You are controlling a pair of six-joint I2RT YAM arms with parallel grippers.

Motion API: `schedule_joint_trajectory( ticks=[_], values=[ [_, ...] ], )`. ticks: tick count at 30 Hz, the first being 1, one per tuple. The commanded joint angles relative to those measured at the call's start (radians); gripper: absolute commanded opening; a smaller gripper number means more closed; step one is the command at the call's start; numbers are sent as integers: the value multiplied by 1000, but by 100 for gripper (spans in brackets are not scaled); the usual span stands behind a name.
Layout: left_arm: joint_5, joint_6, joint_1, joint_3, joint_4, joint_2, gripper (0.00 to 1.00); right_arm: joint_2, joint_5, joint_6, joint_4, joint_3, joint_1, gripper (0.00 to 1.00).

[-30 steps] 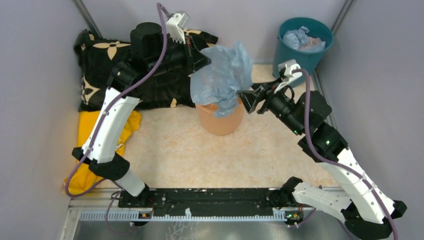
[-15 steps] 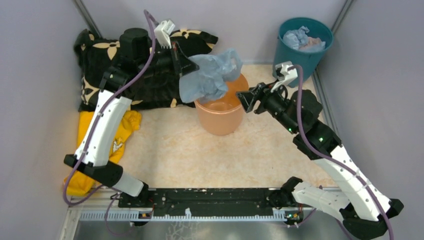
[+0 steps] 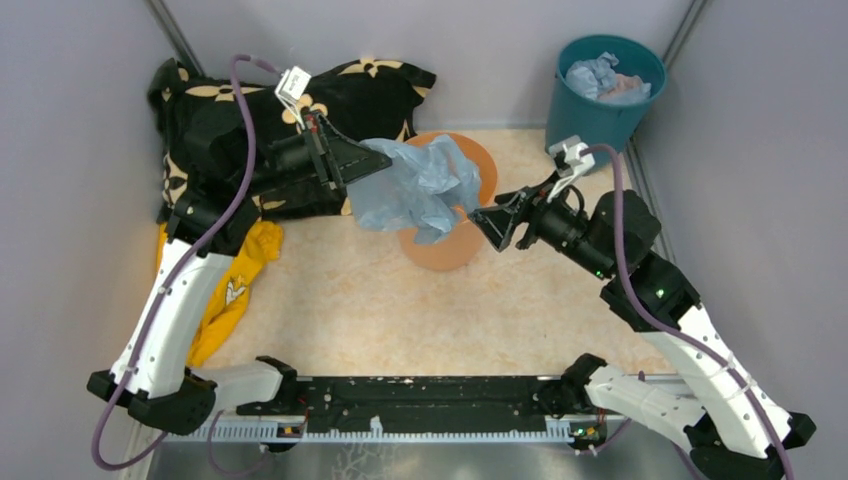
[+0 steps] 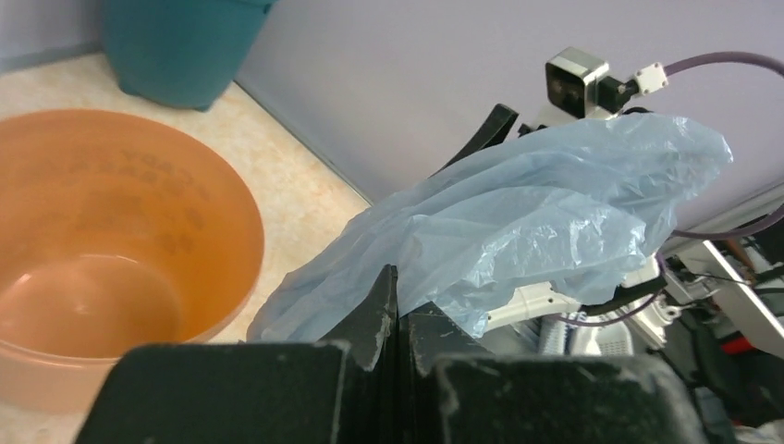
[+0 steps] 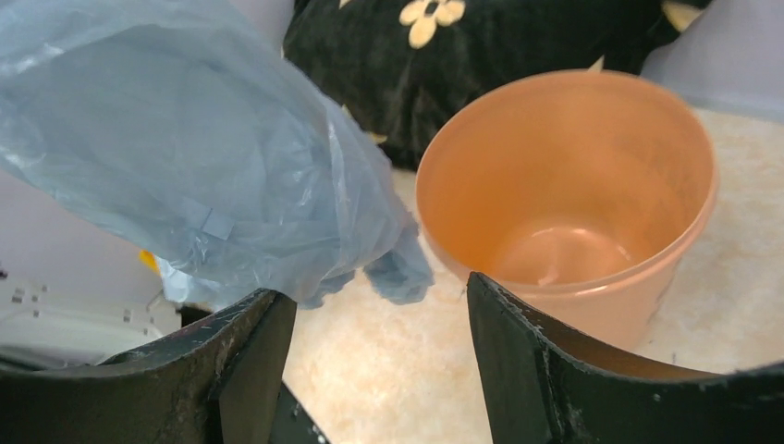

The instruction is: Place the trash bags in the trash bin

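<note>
A pale blue trash bag hangs bunched from my left gripper, which is shut on its edge. The bag hangs in the air, clear of the peach-orange trash bin, and hides part of its mouth from above. From the left wrist, the jaws of the left gripper pinch the trash bag, with the empty trash bin to the left. My right gripper stands open just right of the bin. The right wrist view shows the right gripper holding nothing, the trash bag above its left finger and the trash bin ahead.
A dark teal bucket at the back right holds crumpled blue film. A black flowered cloth lies at the back left, a yellow cloth in front of it. Purple-grey walls close in three sides.
My left arm has swung slightly left, keeping the bag at about the same height. The right gripper has shifted slightly forward beside the bin, staying open.
</note>
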Motion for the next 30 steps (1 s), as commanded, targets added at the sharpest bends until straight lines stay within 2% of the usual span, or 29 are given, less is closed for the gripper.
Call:
schedule_joint_trajectory(
  ticks=[1,5,14,19,25,30],
  values=[
    [68,-98,0,-86,106,9,0,-10,-144,1,64,-37,-6,68],
    [60,-111,0,-88,100,25,0,-13,-200,27,114,-24,-6,68],
    [36,-84,0,39,16,79,0,53,-230,-7,134,24,-5,66],
    [31,-79,0,27,14,99,0,43,-263,8,162,16,-6,66],
    [41,-86,0,10,37,117,0,4,-226,-6,173,1,-6,66],
    [59,-100,0,9,50,122,0,6,-211,-12,200,-11,-6,62]
  ],
)
